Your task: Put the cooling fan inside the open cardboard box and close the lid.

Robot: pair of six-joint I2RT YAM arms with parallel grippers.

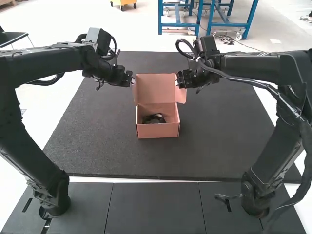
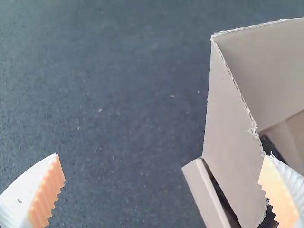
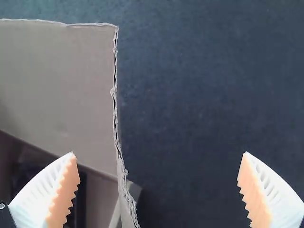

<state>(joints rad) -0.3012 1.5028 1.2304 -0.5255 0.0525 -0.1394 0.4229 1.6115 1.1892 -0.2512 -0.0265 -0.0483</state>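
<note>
Black mat covers the work area, and both arms reach in over it, one from each side. The cardboard box sits near the mat's middle. Its lid stands upright off the far wall, not yet closed.

My left gripper is at the lid's left edge and my right gripper is at its right edge. Both are spread wide and hold nothing. In each wrist view the lid's side edge lies between the fingers, but I cannot tell whether any pad touches the cardboard.

The fan shows as a dark shape low inside the box.

Judgement: the first half is done, since the fan is in. Remaining: swing the lid forward and down, then seat it on the box.
</note>
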